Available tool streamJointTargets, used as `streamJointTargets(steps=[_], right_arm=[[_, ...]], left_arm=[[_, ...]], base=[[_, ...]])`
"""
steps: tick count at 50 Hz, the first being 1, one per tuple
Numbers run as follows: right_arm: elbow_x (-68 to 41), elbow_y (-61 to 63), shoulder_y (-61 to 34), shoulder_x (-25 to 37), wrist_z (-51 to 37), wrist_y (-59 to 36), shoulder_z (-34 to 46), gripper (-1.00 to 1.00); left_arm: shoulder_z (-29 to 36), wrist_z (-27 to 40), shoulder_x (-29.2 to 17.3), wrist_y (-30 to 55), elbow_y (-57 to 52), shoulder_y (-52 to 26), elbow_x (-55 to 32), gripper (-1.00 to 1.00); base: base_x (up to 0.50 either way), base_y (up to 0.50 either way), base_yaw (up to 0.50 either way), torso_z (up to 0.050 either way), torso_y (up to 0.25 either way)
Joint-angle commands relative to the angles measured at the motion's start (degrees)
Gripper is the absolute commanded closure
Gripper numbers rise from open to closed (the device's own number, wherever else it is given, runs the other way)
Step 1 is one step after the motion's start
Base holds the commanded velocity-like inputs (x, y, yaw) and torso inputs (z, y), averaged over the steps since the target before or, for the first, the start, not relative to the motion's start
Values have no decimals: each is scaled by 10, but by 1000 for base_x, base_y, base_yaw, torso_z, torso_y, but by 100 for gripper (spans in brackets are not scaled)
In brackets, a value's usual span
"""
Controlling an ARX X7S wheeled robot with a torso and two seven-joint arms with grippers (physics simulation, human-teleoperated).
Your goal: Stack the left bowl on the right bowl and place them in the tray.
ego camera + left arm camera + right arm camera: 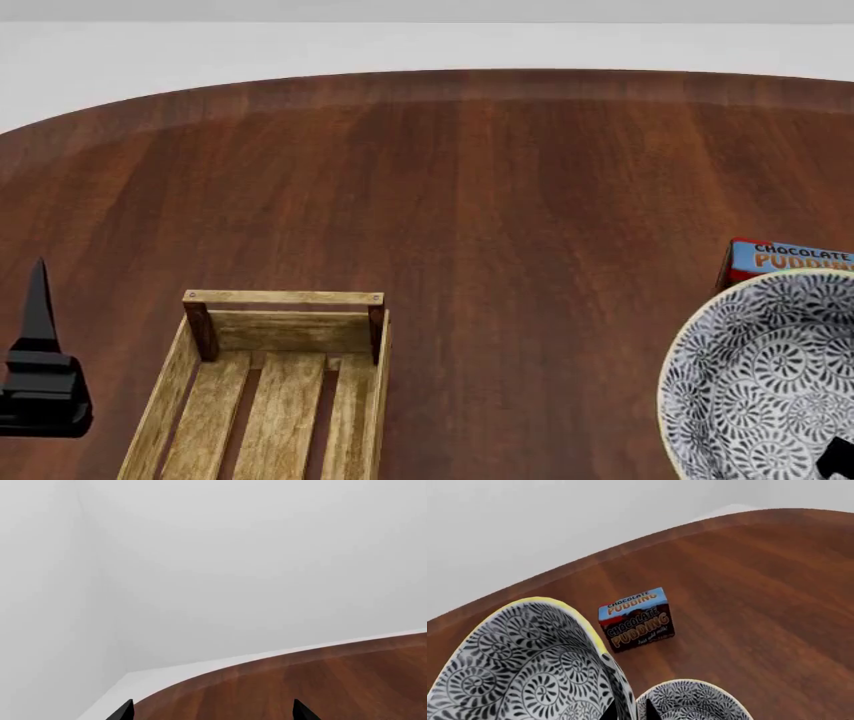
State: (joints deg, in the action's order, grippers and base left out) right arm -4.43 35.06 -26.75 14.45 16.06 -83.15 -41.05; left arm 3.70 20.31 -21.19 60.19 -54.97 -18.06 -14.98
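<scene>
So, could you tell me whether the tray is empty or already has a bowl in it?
Empty as far as visible: the tray shows bare slats, while a patterned bowl is off to its right.

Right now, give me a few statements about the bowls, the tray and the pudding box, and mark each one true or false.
1. The tray has a bowl in it. False: only its bare slatted bottom shows.
2. Two patterned bowls show in the right wrist view. True: a large bowl close up and a second bowl lower down.
3. The chocolate pudding box sits inside the tray. False: it stands on the table, apart from the tray.
4. In the head view, a bowl is at the right and the tray at the left. True.
5. The left gripper holds a bowl. False: nothing shows between its fingertips.
</scene>
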Motion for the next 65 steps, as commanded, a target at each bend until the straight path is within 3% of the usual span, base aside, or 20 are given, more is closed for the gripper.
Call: streamJointTargets(steps=[1, 38, 65], right_arm=[[-7, -34, -21, 4, -36, 18, -23, 100], [4, -153, 33, -21, -46, 141, -73, 100], [3, -200, 25, -30, -60, 174, -89, 100]], left_arm=[[-1, 3, -2, 4, -4, -1, -4, -100], [12, 15, -8, 0, 6, -7, -10, -100], [9, 23, -13, -2, 1, 0, -16, -100]], base=[[0, 0, 0, 0, 0], [0, 0, 0, 0, 0], [0, 0, 0, 0, 0]])
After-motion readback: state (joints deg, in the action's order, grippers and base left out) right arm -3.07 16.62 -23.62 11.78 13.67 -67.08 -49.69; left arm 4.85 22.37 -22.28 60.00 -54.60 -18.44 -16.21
